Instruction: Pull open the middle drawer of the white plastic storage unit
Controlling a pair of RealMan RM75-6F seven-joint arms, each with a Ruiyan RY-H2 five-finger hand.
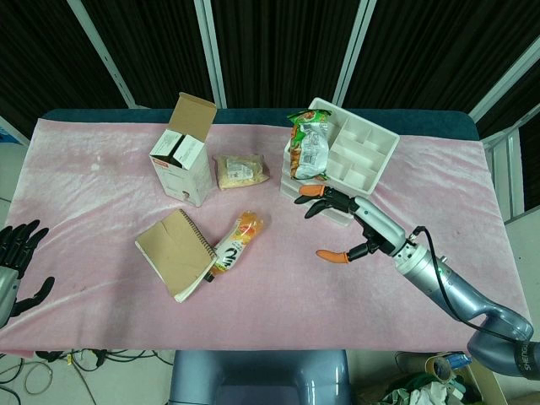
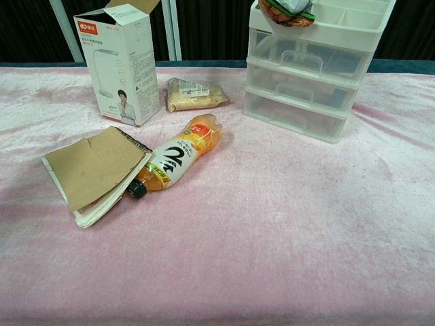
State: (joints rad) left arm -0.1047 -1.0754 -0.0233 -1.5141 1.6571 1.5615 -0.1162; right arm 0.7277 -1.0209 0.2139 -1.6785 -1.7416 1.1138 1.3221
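The white plastic storage unit point(image 1: 363, 153) stands at the back right of the pink cloth, with a snack bag point(image 1: 310, 145) lying on its top tray. In the chest view the storage unit point(image 2: 353, 37) shows three clear drawers, and the middle drawer point(image 2: 300, 88) sits flush with the others. My right hand point(image 1: 348, 224) hovers just in front of the unit, its fingers point(image 1: 319, 196) spread and reaching toward the unit's front, holding nothing. My left hand point(image 1: 17, 263) hangs open off the table's near left edge. Neither hand appears in the chest view.
A tall white carton point(image 1: 184, 156) stands at the back left with a small packet point(image 1: 240, 171) beside it. A brown-covered notebook point(image 1: 177, 251) and an orange drink bottle point(image 1: 236, 240) lie mid-table, left of my right hand.
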